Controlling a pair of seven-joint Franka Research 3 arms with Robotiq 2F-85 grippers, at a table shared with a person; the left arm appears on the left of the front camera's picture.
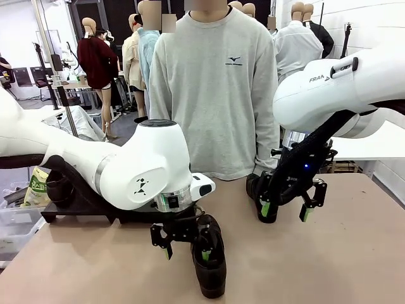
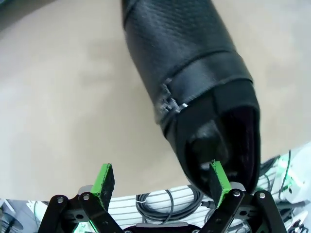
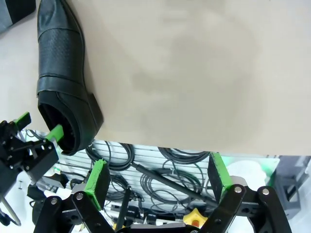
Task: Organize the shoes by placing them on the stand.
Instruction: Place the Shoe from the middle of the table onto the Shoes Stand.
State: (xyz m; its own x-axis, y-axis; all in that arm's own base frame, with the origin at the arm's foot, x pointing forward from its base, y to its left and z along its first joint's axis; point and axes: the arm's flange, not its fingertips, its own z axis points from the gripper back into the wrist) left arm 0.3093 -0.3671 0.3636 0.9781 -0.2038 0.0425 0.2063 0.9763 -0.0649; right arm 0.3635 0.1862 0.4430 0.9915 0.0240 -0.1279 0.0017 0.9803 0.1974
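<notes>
A black glossy shoe (image 1: 212, 269) lies on the tan table near the front edge, heel toward me. My left gripper (image 1: 186, 250) hangs open at its heel. In the left wrist view one green pad (image 2: 219, 178) sits at the shoe's (image 2: 194, 73) opening and the other stands clear to the side, gripper (image 2: 162, 177) open. My right gripper (image 1: 286, 210) is open above the table, nothing between its fingers (image 3: 158, 174). A second shoe (image 1: 256, 190) shows partly behind it. At the left, a third shoe (image 1: 59, 185) rests on the black stand (image 1: 82, 208).
A person in a grey sweatshirt (image 1: 218, 95) stands at the far side of the table. The right wrist view shows the front shoe (image 3: 60, 73), the left gripper (image 3: 39, 125) at its heel, and cables (image 3: 160, 170) past the table edge. Bare tabletop (image 1: 342, 253) spreads to the right.
</notes>
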